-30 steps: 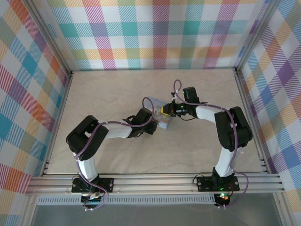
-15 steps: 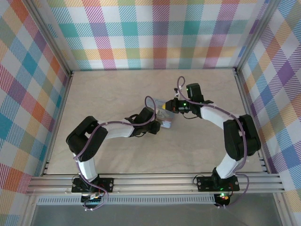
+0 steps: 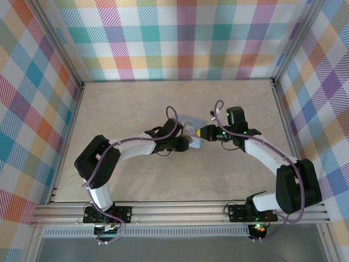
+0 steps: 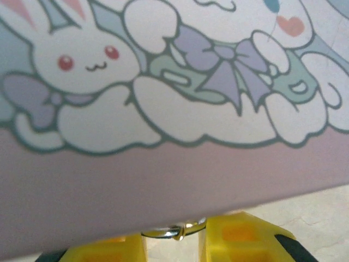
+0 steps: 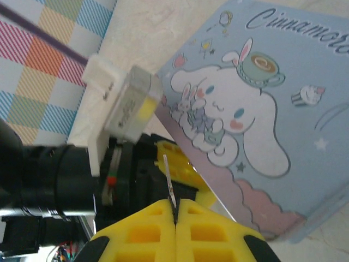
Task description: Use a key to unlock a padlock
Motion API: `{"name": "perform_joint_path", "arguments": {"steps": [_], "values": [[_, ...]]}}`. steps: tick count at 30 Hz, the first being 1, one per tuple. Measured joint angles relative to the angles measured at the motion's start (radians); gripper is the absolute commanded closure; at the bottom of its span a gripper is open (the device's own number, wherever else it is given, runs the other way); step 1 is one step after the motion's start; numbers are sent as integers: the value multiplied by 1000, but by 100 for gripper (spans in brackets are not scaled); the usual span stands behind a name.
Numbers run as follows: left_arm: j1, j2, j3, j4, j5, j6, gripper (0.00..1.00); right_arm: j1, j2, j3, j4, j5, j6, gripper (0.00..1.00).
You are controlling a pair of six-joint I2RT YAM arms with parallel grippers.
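The padlock's dark body cannot be made out. A thin silvery loop [image 4: 174,231] peeps out just under the edge of the tin [image 5: 256,109], and I cannot tell whether it is the lock's. Since a second ago the right arm has swung outward, drawing its hand back to just right of the tin. The right hand [image 5: 175,214] is clenched on the key [image 5: 168,180], whose blade points toward the tin's corner. The left hand [image 4: 174,243] sits at the tin's edge, fingers slightly apart either side of the loop. What it grips I cannot tell.
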Motion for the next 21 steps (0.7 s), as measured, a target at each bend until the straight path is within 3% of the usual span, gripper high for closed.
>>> {"name": "perform_joint_path", "arguments": {"steps": [11,21], "values": [[0,0,137,-161,57,-102,84,0,-205,-218,25,11,-64,98],[0,3,184,-205,107,-197,84,42,-248,-331,104,56,-78,98]]}}
